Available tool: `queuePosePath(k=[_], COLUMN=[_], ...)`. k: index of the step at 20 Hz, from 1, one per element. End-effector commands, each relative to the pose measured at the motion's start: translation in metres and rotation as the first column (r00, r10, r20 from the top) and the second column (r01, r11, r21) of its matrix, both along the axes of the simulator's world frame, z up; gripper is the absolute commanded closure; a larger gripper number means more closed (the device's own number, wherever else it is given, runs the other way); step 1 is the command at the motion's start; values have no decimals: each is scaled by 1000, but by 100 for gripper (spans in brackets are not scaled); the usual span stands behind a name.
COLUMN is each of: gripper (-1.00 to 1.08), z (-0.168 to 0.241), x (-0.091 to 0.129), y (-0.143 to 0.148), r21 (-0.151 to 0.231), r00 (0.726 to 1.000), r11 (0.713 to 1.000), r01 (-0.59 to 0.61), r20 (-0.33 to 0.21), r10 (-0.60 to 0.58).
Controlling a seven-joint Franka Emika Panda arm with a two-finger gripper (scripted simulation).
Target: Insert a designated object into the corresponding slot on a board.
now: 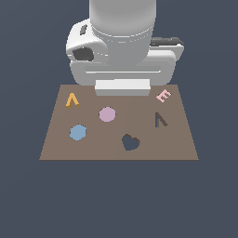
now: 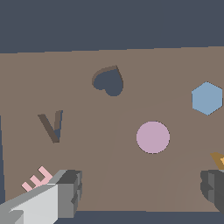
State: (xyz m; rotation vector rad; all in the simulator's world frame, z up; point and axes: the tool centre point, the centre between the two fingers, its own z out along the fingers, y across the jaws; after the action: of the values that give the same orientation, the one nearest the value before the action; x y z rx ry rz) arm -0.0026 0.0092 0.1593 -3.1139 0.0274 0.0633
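While the orange caret piece (image 1: 72, 100) lies flat on the brown board (image 1: 60, 148), it sits near the board's far corner on the exterior view's left, untouched and apart from every other shape. In the wrist view only its tip (image 2: 218, 159) shows, just beside one finger. The caret slot (image 1: 161, 120) is a dark cutout toward the board's opposite side, well apart from the orange piece, with the pink circle (image 1: 107, 114) between them. The heart cutout (image 1: 130, 142) is near the slot, toward the board's near edge. The pink E (image 1: 163, 96) lies just beyond the slot, at the board's far corner on the exterior view's right. The blue hexagon (image 1: 78, 132) sits near the orange piece, on the near side of it. The gripper (image 2: 142, 192) hangs over the board's far edge, fingers (image 2: 70, 188) spread wide apart, nothing between them. The arm's white body hides the board's far edge in the exterior view.
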Motion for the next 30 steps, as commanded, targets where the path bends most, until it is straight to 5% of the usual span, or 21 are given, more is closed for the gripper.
queuePosePath(k=[1, 13, 30], gripper=[-92, -92, -92], z=[0, -21, -92], x=[0, -17, -57], y=[0, -33, -153], r21=[0, -5, -23], r00=[1000, 999, 980], r11=[1000, 999, 981], r01=[0, -44, -193], r20=[0, 8, 34], r10=[0, 44, 194])
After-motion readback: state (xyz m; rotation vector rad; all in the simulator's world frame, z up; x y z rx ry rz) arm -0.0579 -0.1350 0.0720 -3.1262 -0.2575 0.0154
